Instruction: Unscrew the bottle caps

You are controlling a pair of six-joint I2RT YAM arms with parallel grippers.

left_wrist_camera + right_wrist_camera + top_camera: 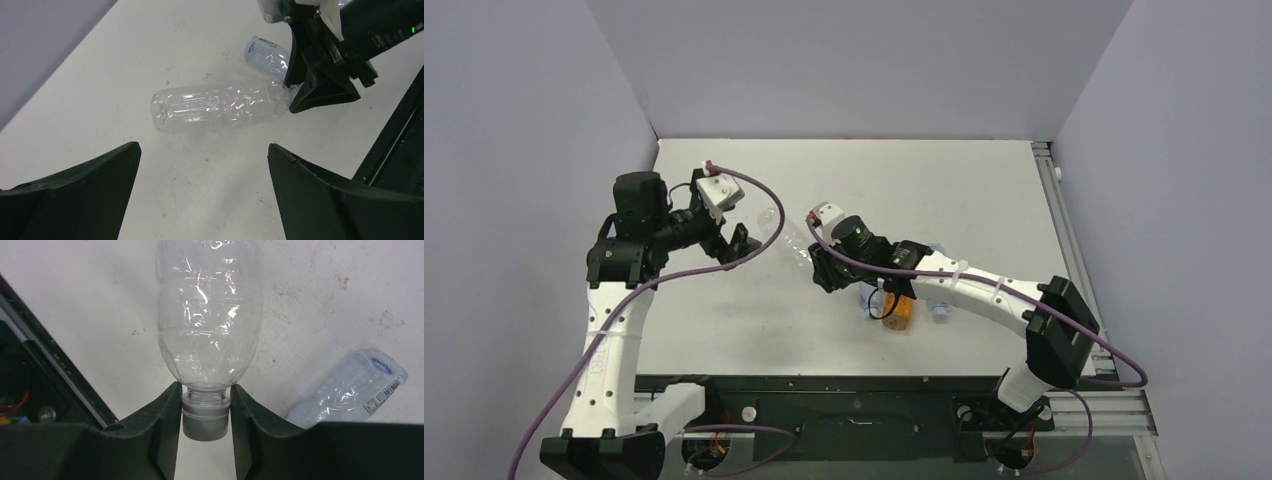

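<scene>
My right gripper (pixel 205 400) is clamped on the pale cap (pixel 205 422) of the clear ribbed bottle (pixel 210 315), which is held up off the table (pixel 325 290) and stretches straight ahead of the fingers. A blue-labelled bottle (pixel 352 387) lies just right of the gripper. My left gripper (pixel 204 150) hangs spread wide, with the ribbed bottle ahead of it and not touching it.

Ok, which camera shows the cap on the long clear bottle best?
Right wrist: the cap sits centred and close, clamped between the fingers of the right end effector. Left wrist shows the bottle held up sideways, but that end effector hides the cap. Top external shows only a faint bottle, no cap.
</scene>
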